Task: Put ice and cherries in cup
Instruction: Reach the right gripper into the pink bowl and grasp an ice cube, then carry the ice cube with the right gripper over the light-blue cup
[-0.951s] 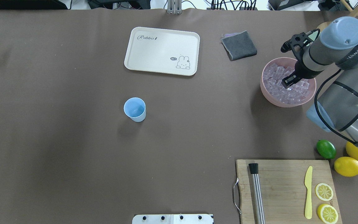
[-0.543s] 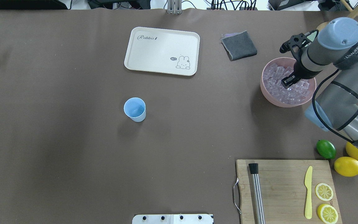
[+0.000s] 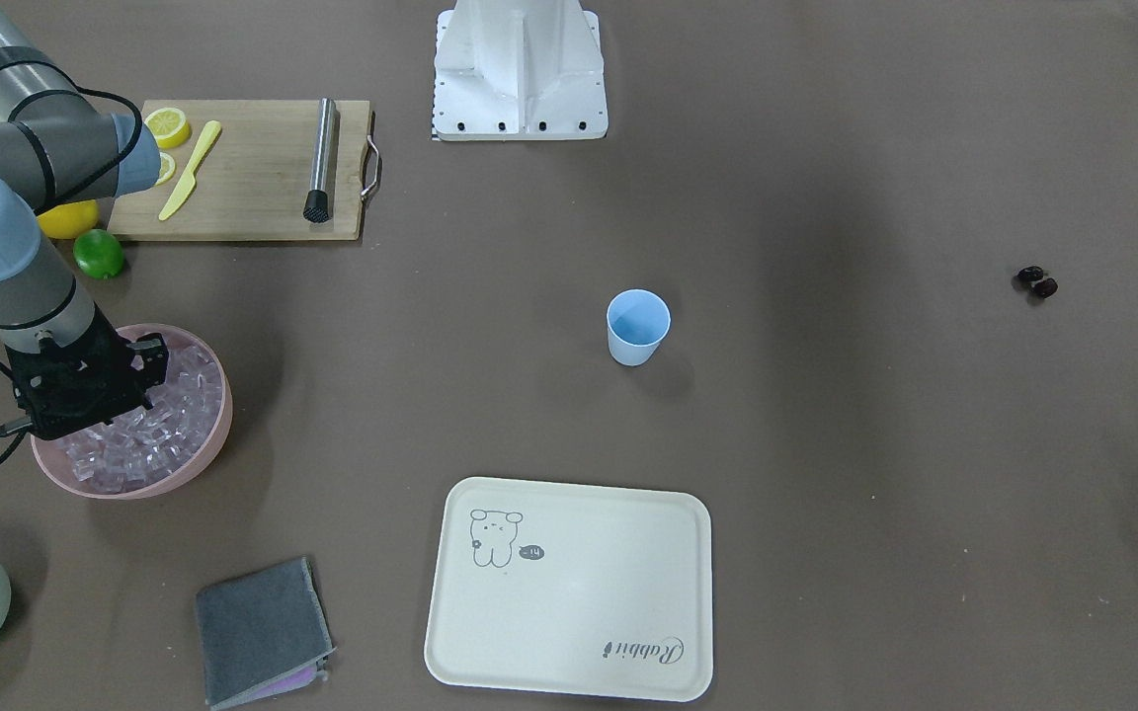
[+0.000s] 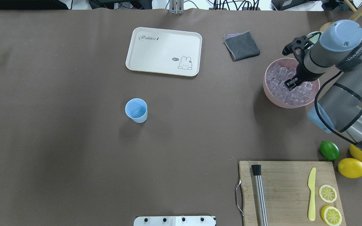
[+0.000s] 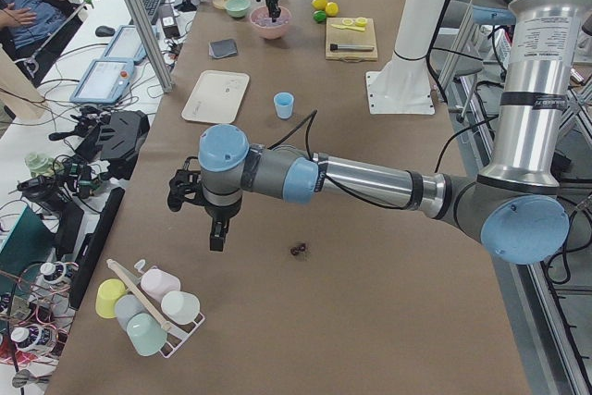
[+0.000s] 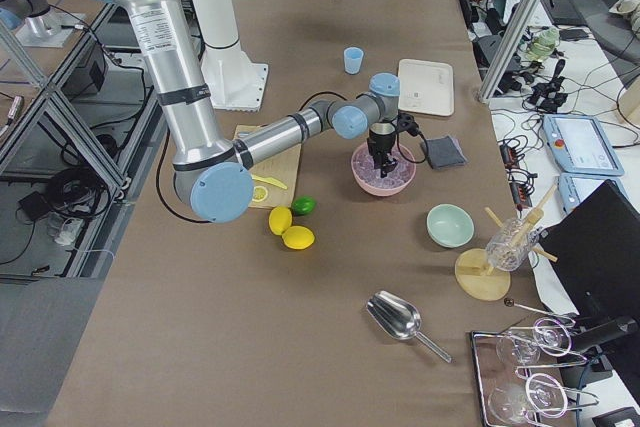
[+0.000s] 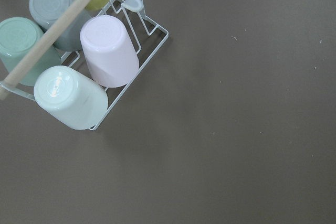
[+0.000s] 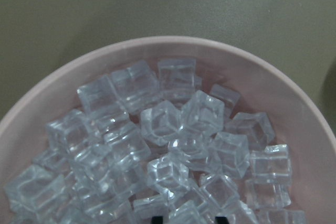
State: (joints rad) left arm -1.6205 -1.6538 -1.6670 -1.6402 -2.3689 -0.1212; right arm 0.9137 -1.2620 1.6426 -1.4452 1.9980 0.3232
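Right gripper (image 4: 290, 84) points straight down into the pink bowl (image 4: 275, 99), fingertips (image 8: 156, 219) part open and closing at glassy ice (image 8: 202, 114). The left gripper (image 5: 215, 236) hangs vertical near the cherries (image 5: 298, 249), its opening impossible to tell. "Rabbit" is printed on the cream rounded tray (image 4: 156, 47); the smooth tapered blue cup (image 4: 136, 110) stands on the counter (image 4: 74, 163), well apart from both.

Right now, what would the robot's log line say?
right gripper: in pink bowl, at ice | cup: empty | cherries: on table, untouched
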